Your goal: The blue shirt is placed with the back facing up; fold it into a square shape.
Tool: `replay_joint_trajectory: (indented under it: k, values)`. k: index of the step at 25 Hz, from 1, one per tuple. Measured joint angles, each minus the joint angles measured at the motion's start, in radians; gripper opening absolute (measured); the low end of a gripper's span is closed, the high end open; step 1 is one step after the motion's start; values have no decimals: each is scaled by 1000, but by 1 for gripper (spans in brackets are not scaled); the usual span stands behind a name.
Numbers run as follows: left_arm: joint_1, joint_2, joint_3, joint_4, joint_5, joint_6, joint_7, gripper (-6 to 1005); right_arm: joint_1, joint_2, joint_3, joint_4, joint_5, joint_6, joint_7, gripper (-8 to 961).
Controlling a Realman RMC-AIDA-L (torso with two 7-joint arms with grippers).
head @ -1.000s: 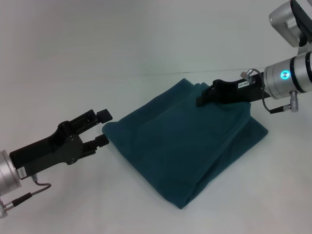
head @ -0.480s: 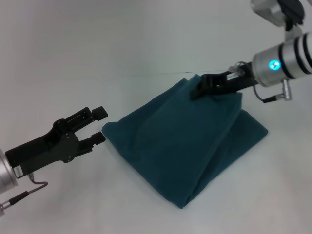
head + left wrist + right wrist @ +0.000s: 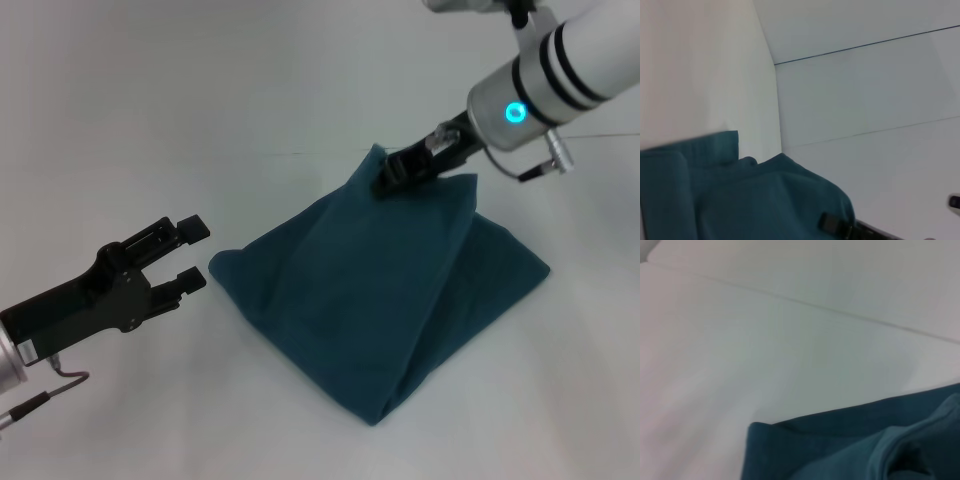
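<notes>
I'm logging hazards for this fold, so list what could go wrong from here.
1. The right gripper holds only the far edge of the blue shirt, lifted into a peak; the cloth could slip out and drop unevenly.
2. The left gripper is open beside the shirt's near-left corner, holding nothing, so the lower layers may drag along the table and skew the square.

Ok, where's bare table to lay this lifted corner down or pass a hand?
Bare table lies beyond the blue shirt, and in front of it. Right hand grips the raised far corner. It is crowded at the shirt's left corner, where the open left hand hovers.
</notes>
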Motion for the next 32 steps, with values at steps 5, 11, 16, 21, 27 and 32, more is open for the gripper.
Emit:
replay_joint_trajectory:
  k: [5, 11, 16, 21, 27, 32]
  values:
    - [-3, 0, 0, 0, 0, 0, 0, 920, -13, 11, 8, -144, -57, -61, 21, 68]
    - [-6, 0, 0, 0, -2, 0, 1, 920, -7, 13, 7, -161, -103, -70, 26, 67]
    - [-7, 1, -1, 0, -3, 0, 0, 920, -6, 18, 2, -196, -153, -62, 40, 67]
    - [-8, 1, -2, 0, -3, -8, -1, 920, -5, 36, 0, -180, -215, -22, 35, 67]
    - [-8, 1, -5, -1, -3, -11, -1, 919, -6, 47, -29, -94, -236, 18, 21, 68]
    - [-4, -1, -16, -3, -3, -12, 0, 919, -15, 47, -40, -35, -287, 54, 19, 67]
